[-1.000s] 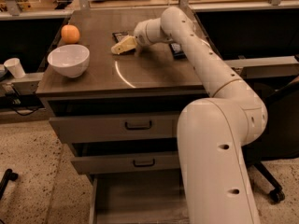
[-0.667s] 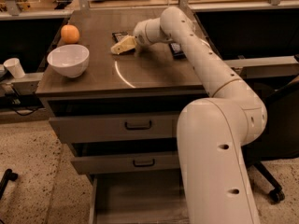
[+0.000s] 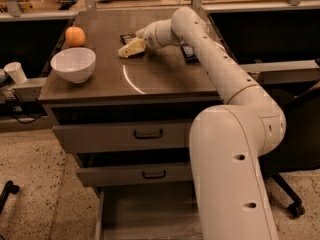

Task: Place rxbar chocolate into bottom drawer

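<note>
Your gripper (image 3: pixel 131 48) sits low over the back of the cabinet top (image 3: pixel 165 76), just in front of the rxbar chocolate (image 3: pixel 127 37), which lies flat there; you cannot tell from here whether the claw is wide, narrow or gripping anything. A second dark bar (image 3: pixel 189 53) lies just left of the forearm, a white bowl (image 3: pixel 73 64) and an orange (image 3: pixel 75 36) stand at the left, and the bottom drawer (image 3: pixel 145 211) is pulled out
</note>
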You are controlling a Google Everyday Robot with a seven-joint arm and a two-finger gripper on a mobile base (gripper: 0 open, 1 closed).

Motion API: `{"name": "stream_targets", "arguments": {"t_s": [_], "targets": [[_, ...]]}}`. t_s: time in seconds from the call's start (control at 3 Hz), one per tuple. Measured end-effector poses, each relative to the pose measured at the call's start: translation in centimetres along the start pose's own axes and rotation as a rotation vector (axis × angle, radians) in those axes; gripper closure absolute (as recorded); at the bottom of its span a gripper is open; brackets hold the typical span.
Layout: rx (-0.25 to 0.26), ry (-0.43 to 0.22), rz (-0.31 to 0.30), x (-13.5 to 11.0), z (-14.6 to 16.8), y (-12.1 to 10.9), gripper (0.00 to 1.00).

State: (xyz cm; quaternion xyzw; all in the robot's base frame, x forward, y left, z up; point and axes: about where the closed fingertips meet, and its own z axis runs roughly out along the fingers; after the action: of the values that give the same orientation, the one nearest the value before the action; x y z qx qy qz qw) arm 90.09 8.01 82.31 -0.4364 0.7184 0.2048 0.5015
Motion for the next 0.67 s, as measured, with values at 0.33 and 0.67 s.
{"name": "stream_targets", "arguments": {"t_s": [0.33,0.67], "targets": [[0.000,0.000,0.000,-0.01,-0.01,0.00,0.73],[0.000,0.000,0.000,-0.40,-0.18,-0.06,0.96]]}}
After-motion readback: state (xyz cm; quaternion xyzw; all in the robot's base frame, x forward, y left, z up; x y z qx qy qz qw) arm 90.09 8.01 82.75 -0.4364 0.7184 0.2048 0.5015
